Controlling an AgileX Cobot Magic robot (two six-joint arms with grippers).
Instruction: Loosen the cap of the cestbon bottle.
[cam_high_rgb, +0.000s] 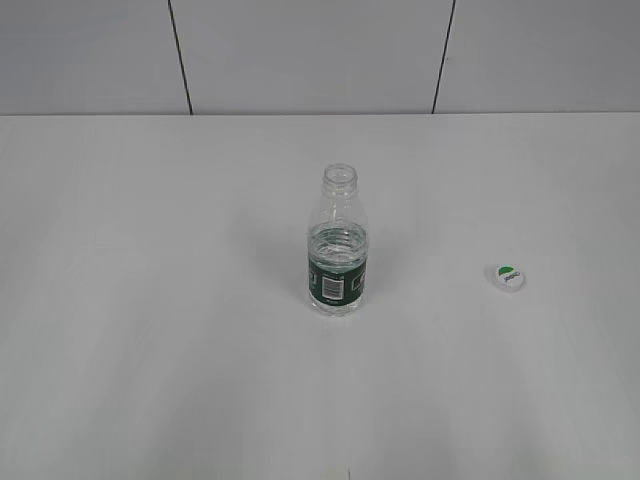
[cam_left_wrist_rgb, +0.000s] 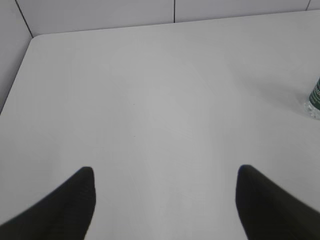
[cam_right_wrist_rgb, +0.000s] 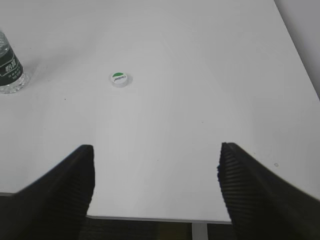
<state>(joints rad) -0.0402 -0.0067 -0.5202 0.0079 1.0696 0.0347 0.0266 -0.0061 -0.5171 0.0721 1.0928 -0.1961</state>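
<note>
1. White table (cam_high_rgb: 150, 350): plain matte surface, rounded far-left corner visible in the left wrist view
2. Back wall (cam_high_rgb: 300, 55): pale grey panels divided by thin dark vertical seams, rising directly behind the table's far edge

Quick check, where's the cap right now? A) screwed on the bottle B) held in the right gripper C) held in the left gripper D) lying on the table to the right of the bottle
D: the cap lies on the table apart from the cestbon bottle, whose neck is open; the left gripper and right gripper are both open and empty.
</note>
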